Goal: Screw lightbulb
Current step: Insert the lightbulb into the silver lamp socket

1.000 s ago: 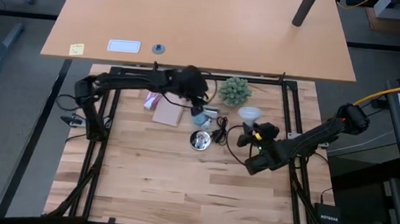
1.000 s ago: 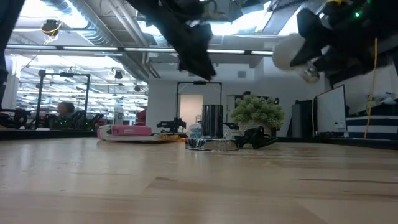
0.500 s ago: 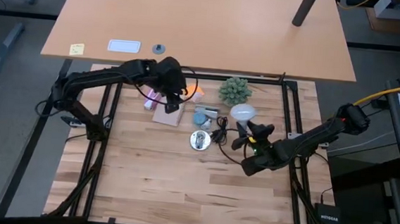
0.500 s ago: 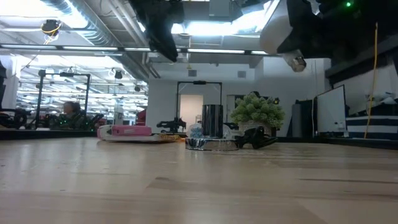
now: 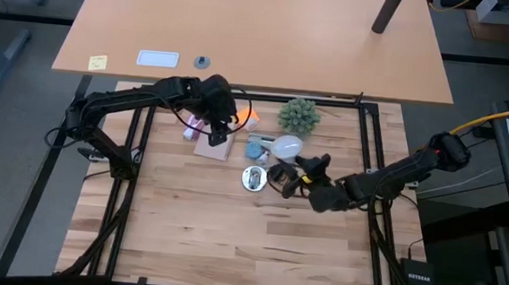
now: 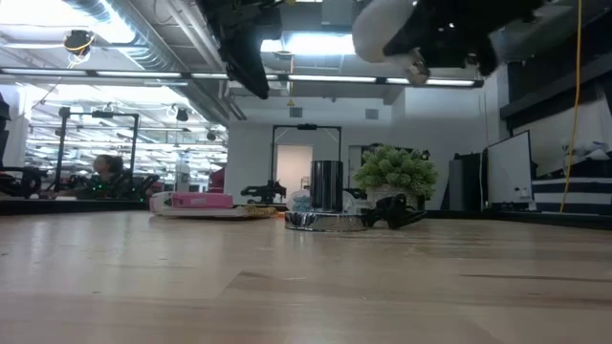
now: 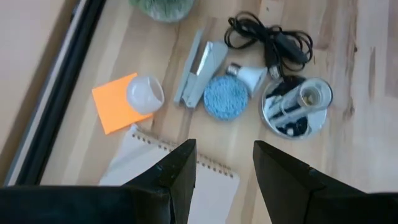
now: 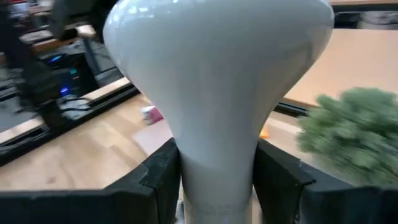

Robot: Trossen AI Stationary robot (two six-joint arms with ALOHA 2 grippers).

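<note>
Lightbulb (image 5: 286, 147): frosted white globe, held clear of the table, just beside the silver socket base (image 5: 254, 178) and near the green plant (image 5: 299, 115). Right gripper (image 5: 303, 168): fingers pinched its neck. Left gripper (image 5: 216, 133): spread, empty, above the notepad (image 5: 211, 146).

**Readable text: one brand name**

The only legible lettering is "NETGEAR", white on a dark box (image 5: 416, 279) seen in the high view beside the table's (image 5: 231, 226) lower right corner. The yellow sticky note (image 5: 97, 61) and white card (image 5: 158, 59) on the far desk show nothing readable
</note>
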